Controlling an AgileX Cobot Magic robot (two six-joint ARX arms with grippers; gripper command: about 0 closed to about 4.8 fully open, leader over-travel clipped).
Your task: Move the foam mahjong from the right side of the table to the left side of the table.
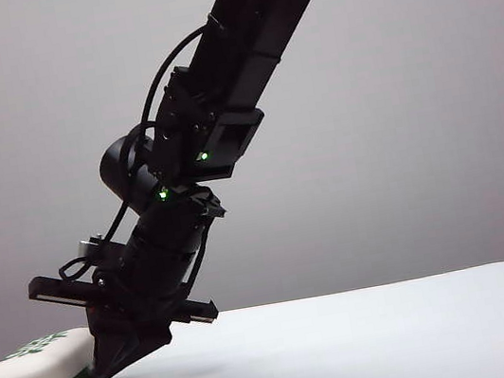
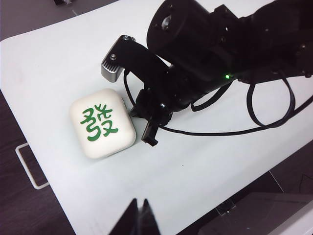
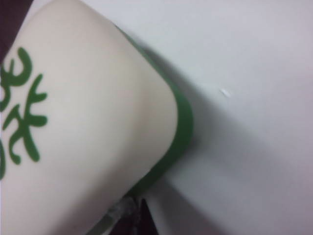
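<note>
White foam mahjong (image 1: 34, 377) is seen lying flat at the table's (image 1: 372, 343) left end. The right gripper (image 1: 102, 364) is pressed against its side; its fingers are closed. The left gripper (image 2: 138, 215) is held above the table, fingers pressed together.

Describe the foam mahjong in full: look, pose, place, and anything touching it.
The foam mahjong is a rounded, soft-looking block, white on top with a dark green bottom layer and a green character on its upper face. It lies flat, face up, on the white table, at the left in the exterior view. The right gripper presses its tip against the block's side; its fingers look closed. The left gripper hovers apart, shut.
</note>
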